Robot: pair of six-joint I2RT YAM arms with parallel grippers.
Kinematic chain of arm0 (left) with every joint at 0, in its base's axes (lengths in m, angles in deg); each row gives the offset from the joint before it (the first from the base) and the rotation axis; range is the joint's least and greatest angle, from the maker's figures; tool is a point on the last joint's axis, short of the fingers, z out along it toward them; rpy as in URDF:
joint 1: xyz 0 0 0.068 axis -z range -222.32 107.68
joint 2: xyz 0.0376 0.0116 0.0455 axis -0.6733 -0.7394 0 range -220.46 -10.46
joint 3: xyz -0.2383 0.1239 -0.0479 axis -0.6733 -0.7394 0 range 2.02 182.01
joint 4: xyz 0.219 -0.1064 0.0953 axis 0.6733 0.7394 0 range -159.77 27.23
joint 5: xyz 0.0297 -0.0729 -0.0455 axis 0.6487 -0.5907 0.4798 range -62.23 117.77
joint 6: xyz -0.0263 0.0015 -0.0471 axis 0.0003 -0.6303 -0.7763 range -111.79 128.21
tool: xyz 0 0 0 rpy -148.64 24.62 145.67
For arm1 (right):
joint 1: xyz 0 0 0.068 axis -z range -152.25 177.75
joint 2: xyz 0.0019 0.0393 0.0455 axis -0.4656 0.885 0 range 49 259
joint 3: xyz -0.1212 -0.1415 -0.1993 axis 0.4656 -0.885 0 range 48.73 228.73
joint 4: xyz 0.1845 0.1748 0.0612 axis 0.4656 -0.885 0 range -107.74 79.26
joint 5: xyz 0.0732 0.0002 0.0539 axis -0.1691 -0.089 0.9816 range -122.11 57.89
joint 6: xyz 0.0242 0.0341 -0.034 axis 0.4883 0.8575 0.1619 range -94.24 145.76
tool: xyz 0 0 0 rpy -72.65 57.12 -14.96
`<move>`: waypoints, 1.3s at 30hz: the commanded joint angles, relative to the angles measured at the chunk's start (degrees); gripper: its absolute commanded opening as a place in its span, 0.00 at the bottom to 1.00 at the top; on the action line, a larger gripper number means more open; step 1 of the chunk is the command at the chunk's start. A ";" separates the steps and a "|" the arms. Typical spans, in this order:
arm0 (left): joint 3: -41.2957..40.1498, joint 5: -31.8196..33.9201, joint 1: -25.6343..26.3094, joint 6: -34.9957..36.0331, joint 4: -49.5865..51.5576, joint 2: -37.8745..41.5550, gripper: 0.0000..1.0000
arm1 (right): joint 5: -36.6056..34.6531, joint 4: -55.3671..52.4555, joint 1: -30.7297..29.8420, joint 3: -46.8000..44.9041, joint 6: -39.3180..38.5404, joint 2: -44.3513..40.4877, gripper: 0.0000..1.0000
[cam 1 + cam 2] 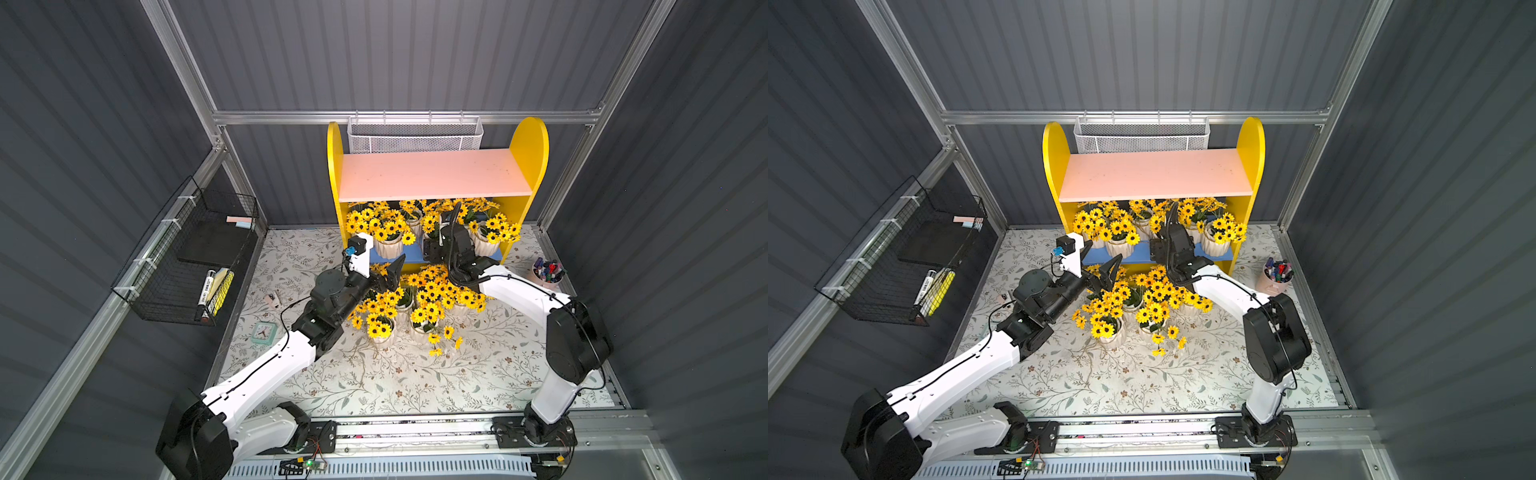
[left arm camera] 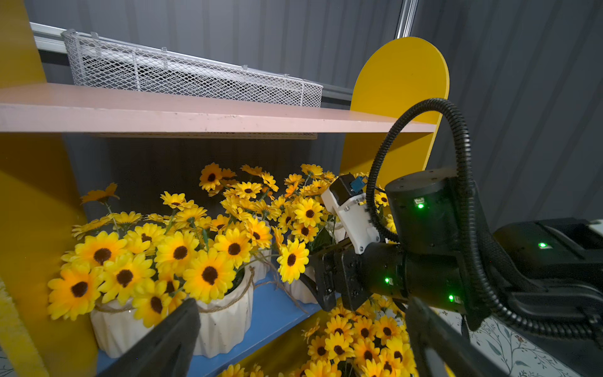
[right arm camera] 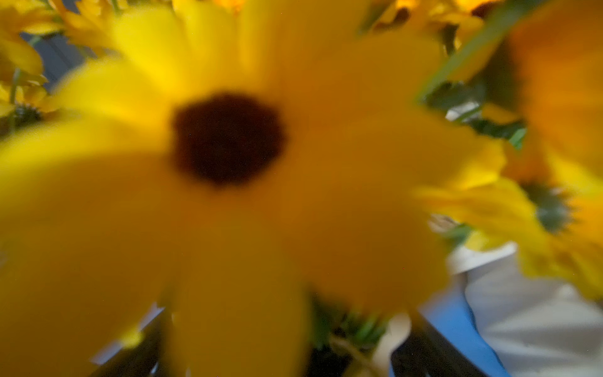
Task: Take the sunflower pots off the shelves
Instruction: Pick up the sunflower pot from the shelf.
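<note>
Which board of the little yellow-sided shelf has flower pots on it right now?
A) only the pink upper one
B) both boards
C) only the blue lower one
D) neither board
C: the sunflower pots stand on the blue lower board, while the pink upper board has none on it in both top views.

Two arms [image 1: 266,365] [image 1: 519,291], two baskets [image 1: 187,266] [image 1: 415,139], one shelf unit [image 1: 432,174], one clock [image 1: 263,332].

Bright light, right-wrist view blurred

Left gripper [image 1: 390,277] open — right gripper [image 2: 313,285] extended forward.
</note>
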 commanded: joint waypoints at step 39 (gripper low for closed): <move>-0.44 -1.24 -0.09 -0.52 -1.44 1.48 1.00 | 3.99 4.64 1.18 0.31 -2.57 3.03 0.62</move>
